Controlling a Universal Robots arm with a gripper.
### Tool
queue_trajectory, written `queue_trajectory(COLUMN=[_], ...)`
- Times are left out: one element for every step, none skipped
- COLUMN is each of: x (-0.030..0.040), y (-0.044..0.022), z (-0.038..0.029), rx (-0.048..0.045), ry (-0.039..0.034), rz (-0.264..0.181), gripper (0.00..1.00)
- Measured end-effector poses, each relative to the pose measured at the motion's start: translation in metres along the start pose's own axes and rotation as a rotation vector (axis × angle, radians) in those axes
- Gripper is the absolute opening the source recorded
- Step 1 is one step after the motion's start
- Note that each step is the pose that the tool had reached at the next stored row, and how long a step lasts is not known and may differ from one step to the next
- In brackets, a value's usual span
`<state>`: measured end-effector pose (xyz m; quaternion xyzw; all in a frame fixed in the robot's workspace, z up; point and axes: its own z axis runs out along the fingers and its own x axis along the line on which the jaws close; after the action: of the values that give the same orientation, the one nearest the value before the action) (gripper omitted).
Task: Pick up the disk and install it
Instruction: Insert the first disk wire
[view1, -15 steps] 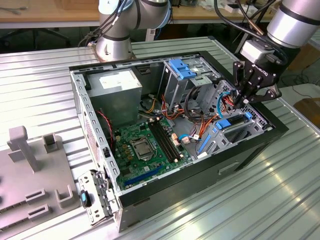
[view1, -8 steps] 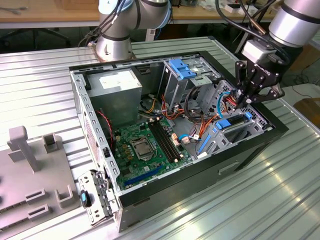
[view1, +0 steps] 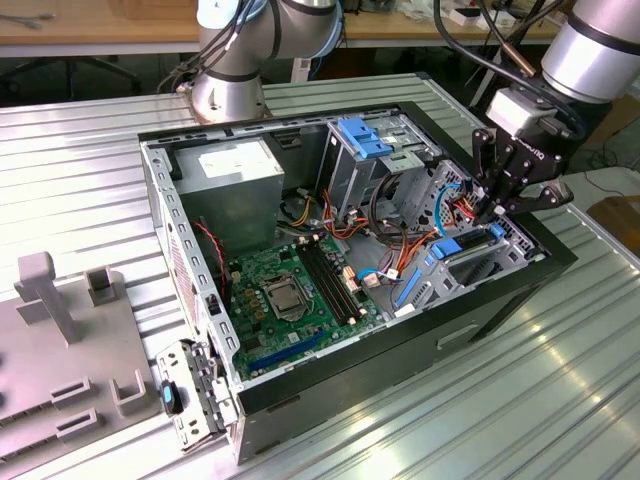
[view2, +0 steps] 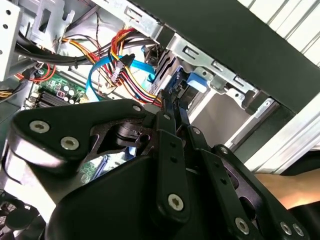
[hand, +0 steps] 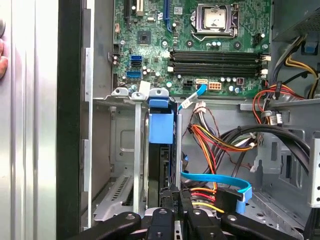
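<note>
Exterior view: high, oblique, computer case (view1: 400, 355). Both wrist views: close, inside case. First wrist view, exterior share motherboard (hand: 200, 30).

A ribbed metal table (view1: 520, 400) is spreading across the whole scene. Its silvery slats are catching bright glare, and the shine is pooling strongest toward the exterior view's right. A grey moulded rack (view1: 60, 330) is sitting on the table at the exterior view's left edge. Behind, a pale wooden bench (view1: 90, 30) is stretching along the far side, and shadow is filling the gap beneath it — a few cables are trailing there.
</note>
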<state>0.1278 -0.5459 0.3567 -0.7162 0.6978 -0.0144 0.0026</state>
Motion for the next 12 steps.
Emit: queue_trajectory(x=[0.0006, 0.0022, 0.0029, 0.0029, 0.0029, 0.0029, 0.0030, 0.0033, 0.0042, 0.0050, 0.0059, 0.0064], y=[0.0000, 0.0001, 0.0001, 0.0001, 0.0001, 0.0001, 0.0001, 0.0001, 0.0001, 0.0001, 0.0002, 0.0002], z=[0.0001, 0.0004, 0.0011, 0.0015, 0.0018, 0.0019, 0.0021, 0.0025, 0.0027, 0.0029, 0.0032, 0.0035], rx=[0.0001, 0.0002, 0.0002, 0.0002, 0.0002, 0.0002, 0.0002, 0.0002, 0.0002, 0.0002, 0.0003, 0.0004], ry=[-0.0003, -0.0019, -0.0023, -0.0021, -0.0018, -0.0018, -0.0021, -0.0024, -0.0023, -0.0023, -0.0024, -0.0024], rz=[0.000, 0.000, 0.000, 0.000, 0.000, 0.000, 0.000, -0.001, -0.002, -0.003, -0.007, -0.010], gripper=[0.17, 0.17, 0.17, 0.17, 0.17, 0.17, 0.17, 0.17, 0.17, 0.17, 0.17, 0.17])
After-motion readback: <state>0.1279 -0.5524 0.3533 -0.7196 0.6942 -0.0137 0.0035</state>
